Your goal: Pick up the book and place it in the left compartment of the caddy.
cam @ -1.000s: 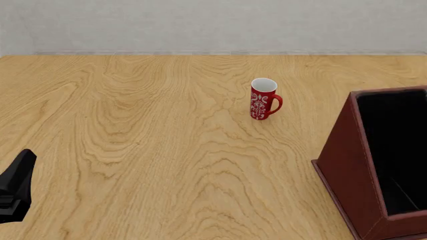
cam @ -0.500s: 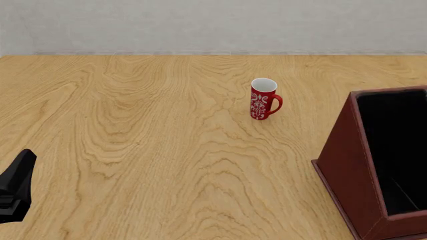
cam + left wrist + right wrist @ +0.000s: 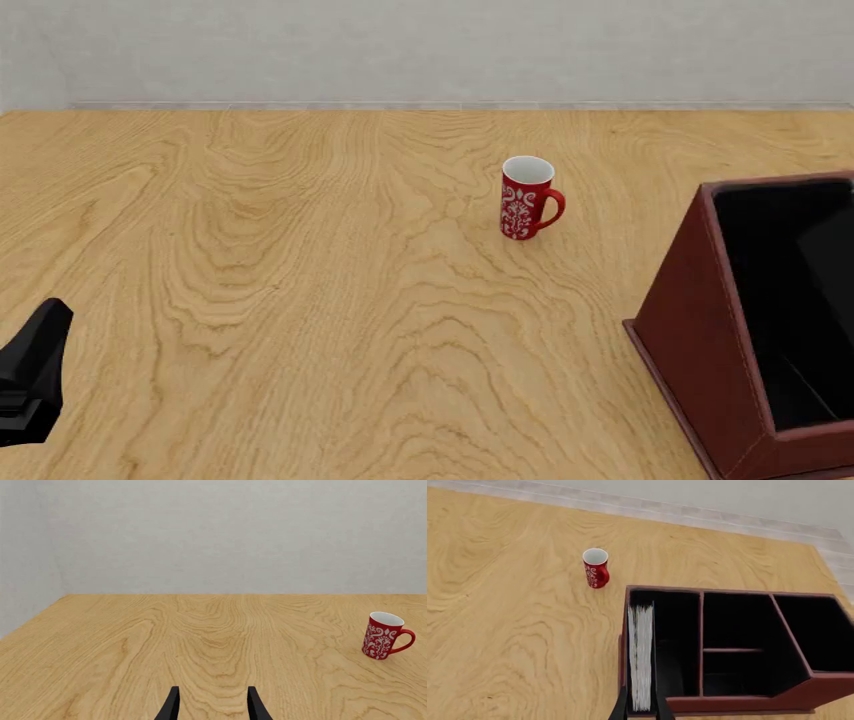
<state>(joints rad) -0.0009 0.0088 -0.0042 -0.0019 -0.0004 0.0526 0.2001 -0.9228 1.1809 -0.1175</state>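
With the left gripper [image 3: 213, 705] idle and spread apart over bare table left of the red-and-white mug [image 3: 529, 198], the right gripper [image 3: 640, 711] grips the book [image 3: 641, 657] upright in the caddy's [image 3: 740, 702] left compartment [image 3: 674, 645]; only letting go seems left.

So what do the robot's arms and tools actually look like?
Little of them shows. The left tool ends in two slim, matte black, tapering fingers; the front view shows it as an angular black wedge. The right tool shows only thin black fingertips. No cables or markings are visible.
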